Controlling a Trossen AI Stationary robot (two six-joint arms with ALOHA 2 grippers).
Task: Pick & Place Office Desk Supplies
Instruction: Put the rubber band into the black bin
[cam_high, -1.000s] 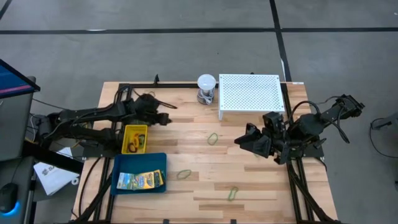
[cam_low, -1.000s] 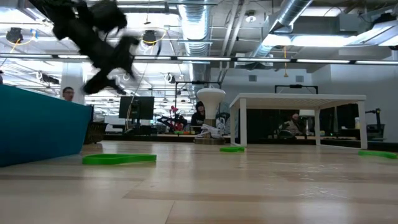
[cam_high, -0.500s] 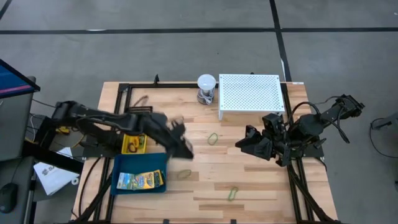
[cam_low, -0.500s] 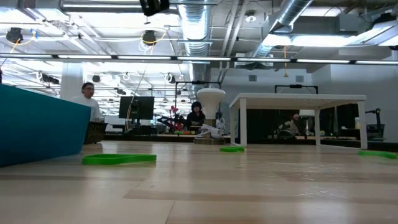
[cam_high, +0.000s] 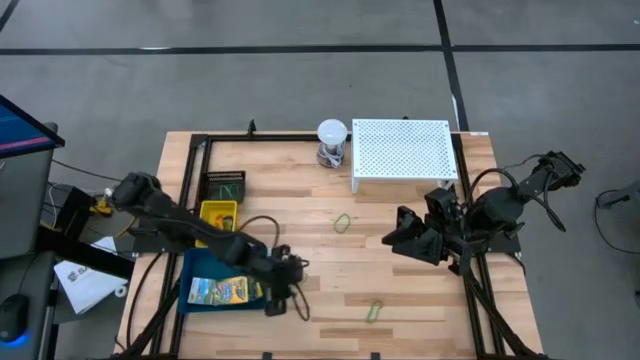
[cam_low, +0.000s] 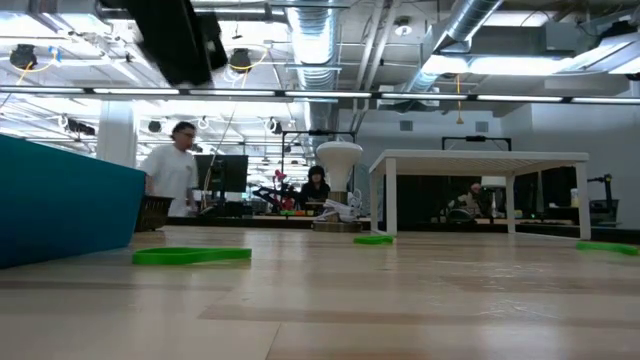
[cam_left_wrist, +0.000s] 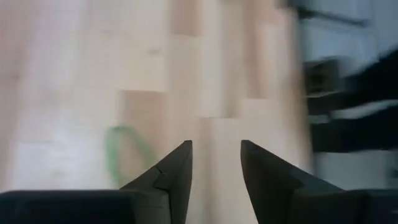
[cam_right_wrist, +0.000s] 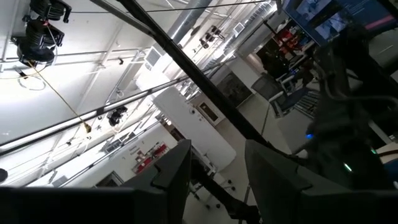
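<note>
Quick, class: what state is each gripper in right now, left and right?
Left gripper: fingers open, holding nothing, above the table near a green loop.
Right gripper: fingers open, holding nothing, parked at the table's right edge.

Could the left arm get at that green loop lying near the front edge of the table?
Probably yes. The left gripper, fingers apart and empty, hovers beside the blue tray, with only bare wood between it and the green loop.
</note>
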